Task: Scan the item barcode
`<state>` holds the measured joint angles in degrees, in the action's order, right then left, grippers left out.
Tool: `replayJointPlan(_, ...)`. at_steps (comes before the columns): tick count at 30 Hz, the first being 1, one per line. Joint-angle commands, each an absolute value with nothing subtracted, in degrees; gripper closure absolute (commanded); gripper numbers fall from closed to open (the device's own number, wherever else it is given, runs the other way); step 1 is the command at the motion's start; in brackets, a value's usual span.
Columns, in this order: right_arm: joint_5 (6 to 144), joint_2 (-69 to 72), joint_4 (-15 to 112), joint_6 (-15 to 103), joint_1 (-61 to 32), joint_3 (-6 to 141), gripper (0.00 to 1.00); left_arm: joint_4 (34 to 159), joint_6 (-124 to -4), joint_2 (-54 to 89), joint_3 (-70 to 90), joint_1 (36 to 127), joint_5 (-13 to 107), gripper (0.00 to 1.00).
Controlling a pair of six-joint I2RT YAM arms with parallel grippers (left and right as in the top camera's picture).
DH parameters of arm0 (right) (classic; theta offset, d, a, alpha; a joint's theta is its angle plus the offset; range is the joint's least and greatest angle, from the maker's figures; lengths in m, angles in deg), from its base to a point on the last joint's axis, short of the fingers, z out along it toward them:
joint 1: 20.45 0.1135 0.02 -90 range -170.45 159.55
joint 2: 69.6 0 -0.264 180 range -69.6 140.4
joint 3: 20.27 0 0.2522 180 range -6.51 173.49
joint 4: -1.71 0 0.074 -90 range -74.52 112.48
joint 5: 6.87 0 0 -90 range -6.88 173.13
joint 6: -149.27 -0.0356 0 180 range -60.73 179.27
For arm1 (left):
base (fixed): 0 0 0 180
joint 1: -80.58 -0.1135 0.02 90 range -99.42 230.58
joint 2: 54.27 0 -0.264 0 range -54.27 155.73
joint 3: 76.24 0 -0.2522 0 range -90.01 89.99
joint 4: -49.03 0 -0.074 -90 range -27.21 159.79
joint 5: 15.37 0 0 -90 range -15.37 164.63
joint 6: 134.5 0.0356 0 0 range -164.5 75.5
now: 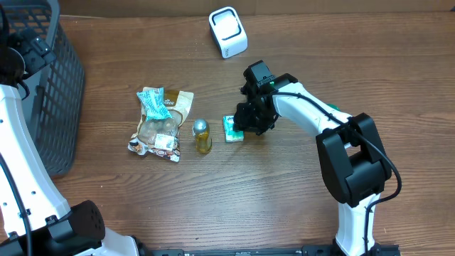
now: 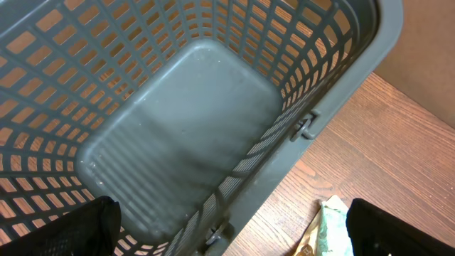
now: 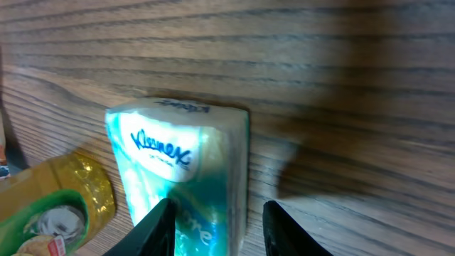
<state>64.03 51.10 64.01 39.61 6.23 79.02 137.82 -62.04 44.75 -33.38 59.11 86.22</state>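
Right pincer (image 3: 217, 213) is spread, tissue pack (image 3: 185, 156) under one of its fingers, not yet pinched (flat on the worktop (image 3: 341, 85)). Lifting and scanning remain.

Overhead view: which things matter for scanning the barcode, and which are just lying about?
For the job:
tissue pack
scanner

Lying about:
snack bags
bottle
basket

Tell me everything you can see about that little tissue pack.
The tissue pack is a small soft packet in shiny plastic wrap, white and teal, with a blue Kleenex logo. It lies flat on the wooden table, beside a yellow bottle. The right hand is over one edge, one finger above the pack, the other beside it.
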Motion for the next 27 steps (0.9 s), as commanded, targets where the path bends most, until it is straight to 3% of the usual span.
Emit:
replayJointPlan(1, 65.06, 51.08, 63.59, 39.78, 6.93, 78.94, 0.66, 137.6, -61.01, 45.05, -33.9, 59.24, 86.4, 0.01)
replayJointPlan(27, 68.75, 51.41, 63.53, 39.78, 6.93, 78.94, 0.78, 137.6, -61.01, 45.05, -33.9, 59.24, 86.4, 0.0)
